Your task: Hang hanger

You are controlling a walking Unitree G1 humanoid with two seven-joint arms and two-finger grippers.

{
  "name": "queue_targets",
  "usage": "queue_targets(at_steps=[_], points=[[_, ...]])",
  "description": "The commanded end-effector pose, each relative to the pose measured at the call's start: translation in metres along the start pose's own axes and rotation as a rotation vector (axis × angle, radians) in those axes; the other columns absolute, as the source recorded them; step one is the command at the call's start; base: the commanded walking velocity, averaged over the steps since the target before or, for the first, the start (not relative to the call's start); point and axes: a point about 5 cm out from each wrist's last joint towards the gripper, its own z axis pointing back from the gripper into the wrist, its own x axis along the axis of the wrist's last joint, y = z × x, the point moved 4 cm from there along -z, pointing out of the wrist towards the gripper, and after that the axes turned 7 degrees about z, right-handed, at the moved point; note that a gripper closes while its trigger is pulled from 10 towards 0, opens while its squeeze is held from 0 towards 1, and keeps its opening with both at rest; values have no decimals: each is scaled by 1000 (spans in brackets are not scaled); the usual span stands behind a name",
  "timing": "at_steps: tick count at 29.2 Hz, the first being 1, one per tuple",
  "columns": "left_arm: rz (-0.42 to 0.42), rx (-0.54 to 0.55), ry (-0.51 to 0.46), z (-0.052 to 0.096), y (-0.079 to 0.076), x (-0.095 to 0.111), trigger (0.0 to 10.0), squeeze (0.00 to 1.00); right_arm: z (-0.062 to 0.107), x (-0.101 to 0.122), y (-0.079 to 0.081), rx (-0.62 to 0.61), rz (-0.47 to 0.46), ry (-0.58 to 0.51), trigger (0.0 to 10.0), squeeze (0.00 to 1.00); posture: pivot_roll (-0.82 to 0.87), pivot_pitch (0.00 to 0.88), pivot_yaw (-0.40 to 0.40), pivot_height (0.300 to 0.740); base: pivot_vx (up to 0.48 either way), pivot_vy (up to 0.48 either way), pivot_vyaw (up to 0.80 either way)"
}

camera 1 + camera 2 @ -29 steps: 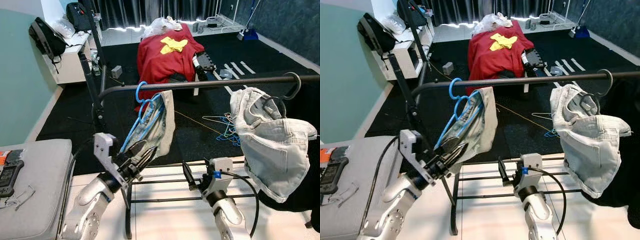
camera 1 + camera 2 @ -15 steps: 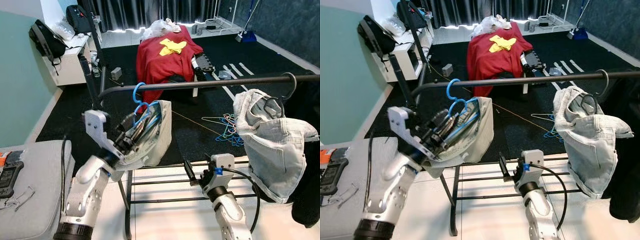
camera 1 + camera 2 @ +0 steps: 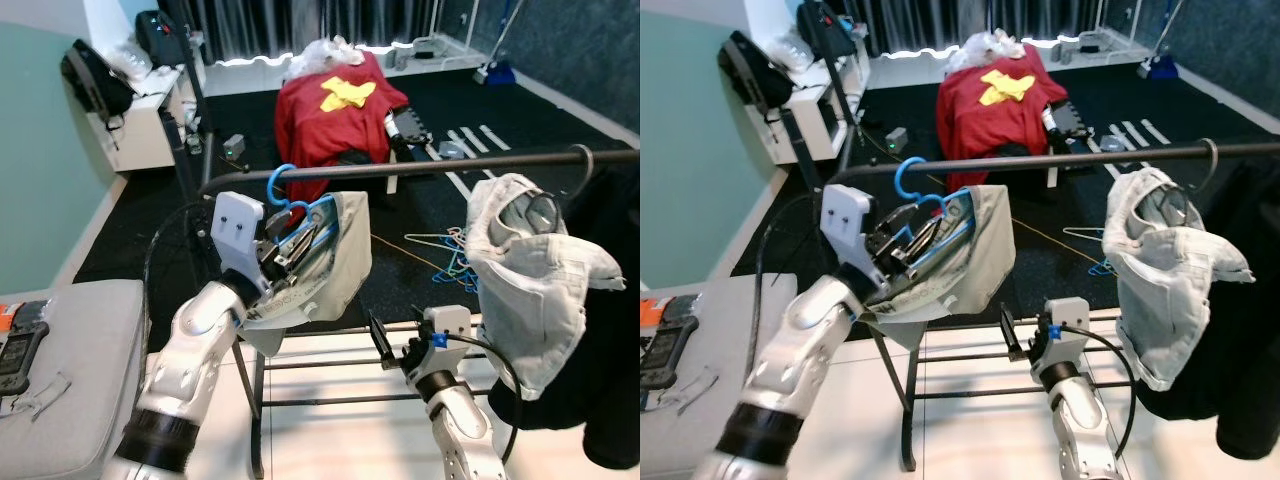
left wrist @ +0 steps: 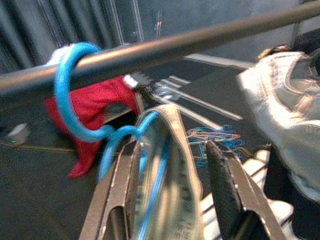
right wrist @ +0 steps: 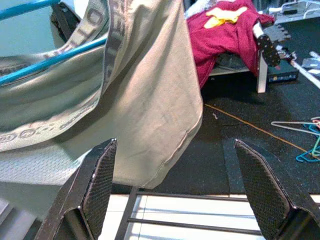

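Note:
A blue hanger has its hook over the black rail, and a grey-beige garment hangs on it. My left gripper is raised just below the rail and open around the hanger's sloping arm and the garment's waistband. This tilts the garment up and to the right. In the left wrist view the blue hanger and the waistband lie between the two fingers. My right gripper stands open low in front of the rack, with nothing between its fingers.
Pale denim shorts hang on a black hanger further right on the rail, with a dark garment beyond. The rack's lower bars cross near my right arm. Coloured hangers lie on the black floor. A grey cushion is at the left.
My left gripper has risen from the garment's lower edge to just under the rail, swinging the hanger and garment up and right. The denim shorts have swayed. The right arm has barely moved.

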Motion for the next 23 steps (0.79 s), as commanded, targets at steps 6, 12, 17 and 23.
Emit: queue_targets(at_steps=[6, 12, 17, 23], points=[[-14, 161, 59, -9, 27, -12, 10000, 0, 2, 0, 2, -6, -7, -8, 10000, 0, -98, 74, 74, 740, 0, 0, 0], [79, 195, 35, -3, 41, -8, 10000, 0, 4, -2, 3, -9, -12, -7, 10000, 0, -90, 75, 66, 740, 0, 0, 0], [65, 212, 54, -3, 42, -11, 10000, 0, 3, -2, 5, -3, -14, -6, 10000, 0, -90, 72, 67, 740, 0, 0, 0], [78, 231, 88, -7, 45, -18, 10000, 0, 3, -1, 7, 1, -16, -9, 10000, 0, -91, 68, 70, 740, 0, 0, 0]])
